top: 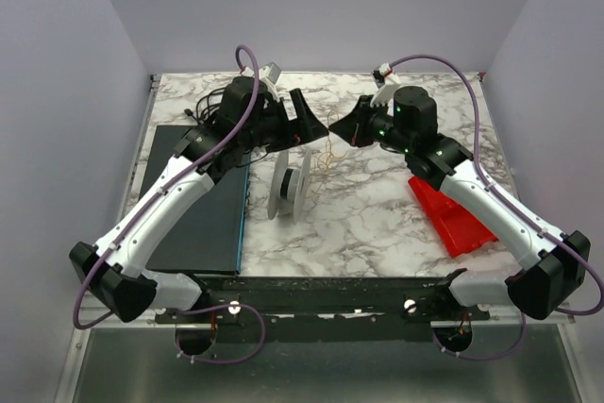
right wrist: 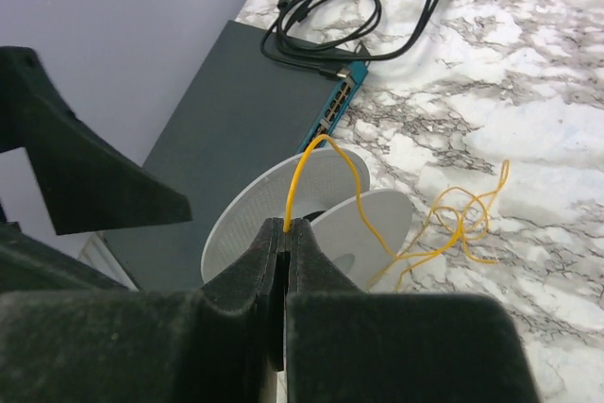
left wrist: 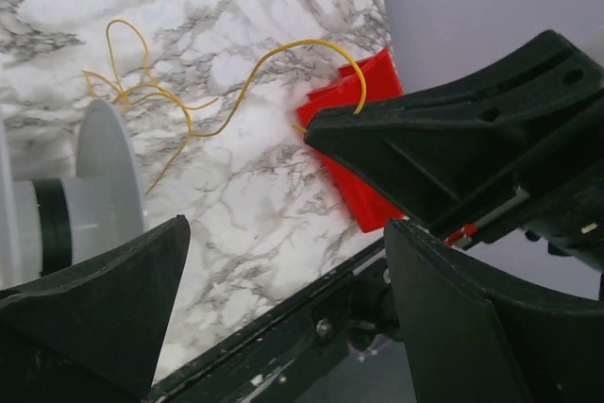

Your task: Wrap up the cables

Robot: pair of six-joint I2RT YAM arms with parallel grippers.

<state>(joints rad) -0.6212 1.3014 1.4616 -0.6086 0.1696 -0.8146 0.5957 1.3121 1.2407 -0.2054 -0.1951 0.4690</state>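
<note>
The cable is a thin yellow wire lying in loose tangled loops on the marble table, right of a white spool. One end rises to my right gripper, which is shut on it just above the spool. The left wrist view shows the wire arching up to the right gripper's tip, with the spool at the left. My left gripper is open and empty, held above the table facing the right gripper. From the top, both grippers nearly meet tip to tip above the spool.
A dark flat box lies left of the spool, with a coiled black cord behind it. A red wedge-shaped object lies on the right under the right arm. A black rail runs along the near edge.
</note>
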